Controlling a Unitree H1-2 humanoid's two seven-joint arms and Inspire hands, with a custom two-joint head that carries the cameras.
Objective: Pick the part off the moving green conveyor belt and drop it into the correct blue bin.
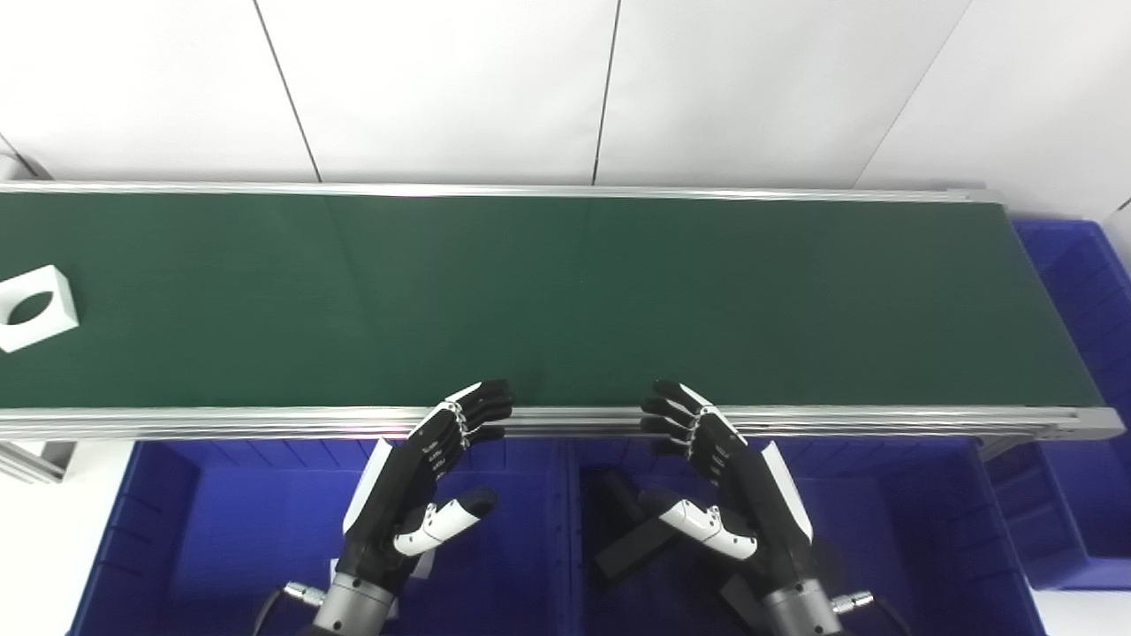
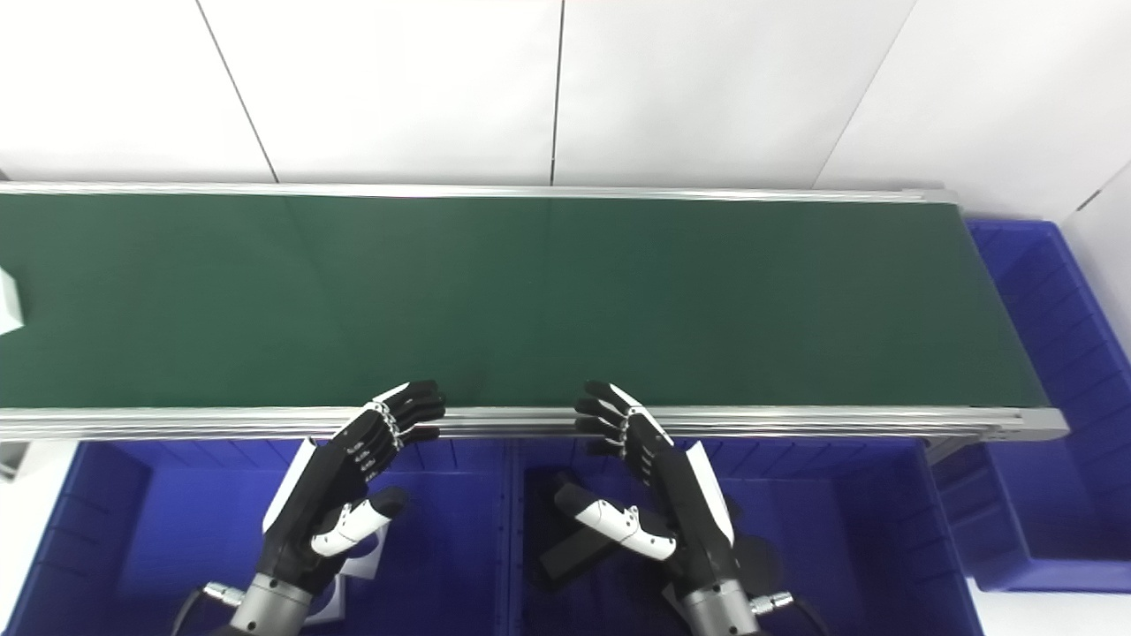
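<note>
The green conveyor belt (image 1: 548,300) runs across the whole scene between two silver rails, and everything else is placed against it. Below its near rail stand two blue bins side by side. The left blue bin (image 1: 159,530) sits under the belt's left half and shows a small white piece (image 2: 358,561) on its floor, mostly hidden behind the left hand, so its shape cannot be told. The right blue bin (image 1: 919,530) sits under the belt's right half and holds flat black parts (image 1: 632,539) lying at an angle near its left wall. A third blue bin (image 1: 1082,353) stands off the belt's right end; what can be seen of its inside looks bare. The part (image 1: 34,307) lies on the belt at its far left end, well apart from both hands: a white square block with a large round hole through its middle, slightly turned on the belt; in the right eye view only its corner shows at the picture's edge. The left hand (image 1: 415,481) hovers over the left blue bin, palm inward, fingers close together and reaching up across the belt's near rail, thumb out to the side, holding nothing. The right hand (image 1: 733,481) mirrors it over the right blue bin, fingers apart above the same rail, thumb extended toward the left hand, also empty.
</note>
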